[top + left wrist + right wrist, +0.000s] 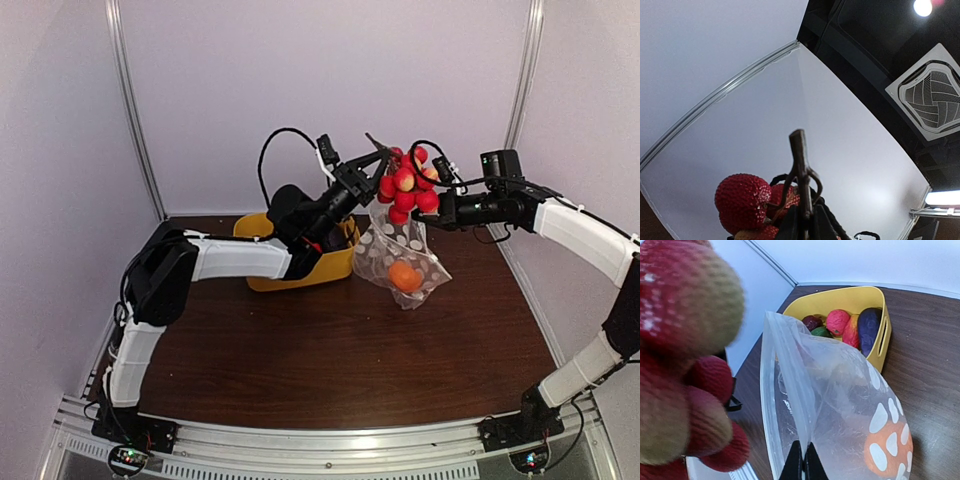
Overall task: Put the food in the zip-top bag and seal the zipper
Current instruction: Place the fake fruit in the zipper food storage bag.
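My left gripper (374,160) is shut on the brown stem (801,160) of a bunch of red lychees (405,185), which hangs in the air just above the zip-top bag (398,250). My right gripper (803,460) is shut on one lip of the bag's mouth and holds the bag up. The mouth gapes open, with the zipper (767,405) strip running along its edge. An orange (887,450) lies in the bottom of the bag. The lychees (685,340) fill the left of the right wrist view, beside the open mouth.
A yellow tub (300,272) stands on the brown table behind the left arm. It holds more food: a pink-red piece (838,321), a dark purple piece (869,325), a green piece (821,332) and a small dark red one (811,321). White walls close in the back and sides.
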You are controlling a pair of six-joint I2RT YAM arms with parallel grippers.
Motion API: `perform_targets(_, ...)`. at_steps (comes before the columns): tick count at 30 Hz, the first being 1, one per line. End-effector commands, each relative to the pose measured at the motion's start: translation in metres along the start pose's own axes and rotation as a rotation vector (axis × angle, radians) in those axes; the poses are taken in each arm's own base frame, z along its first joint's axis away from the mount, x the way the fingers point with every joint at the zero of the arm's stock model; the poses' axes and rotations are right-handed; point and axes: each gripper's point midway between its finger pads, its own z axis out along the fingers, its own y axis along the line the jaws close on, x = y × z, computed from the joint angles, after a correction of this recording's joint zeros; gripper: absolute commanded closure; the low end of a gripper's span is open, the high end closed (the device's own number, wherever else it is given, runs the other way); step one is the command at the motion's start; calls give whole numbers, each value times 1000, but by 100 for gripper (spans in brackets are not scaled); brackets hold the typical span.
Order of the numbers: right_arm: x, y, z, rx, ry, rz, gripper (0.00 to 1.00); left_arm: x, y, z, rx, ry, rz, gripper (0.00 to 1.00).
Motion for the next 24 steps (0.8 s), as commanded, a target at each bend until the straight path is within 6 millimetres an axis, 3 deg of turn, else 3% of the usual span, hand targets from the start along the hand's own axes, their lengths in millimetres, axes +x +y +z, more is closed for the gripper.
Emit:
perform_targets(1,-6,26,-5,-146,-23,21,100,10,27,-6,-18,-18,1,100)
perform_targets(17,-28,7,-35,-91,-132,43,100,34,70,-55,-178,65,101,100)
perform_targets(24,-28,-12,-39,48,-139,-11,100,41,69,-60,-169,96,132,100)
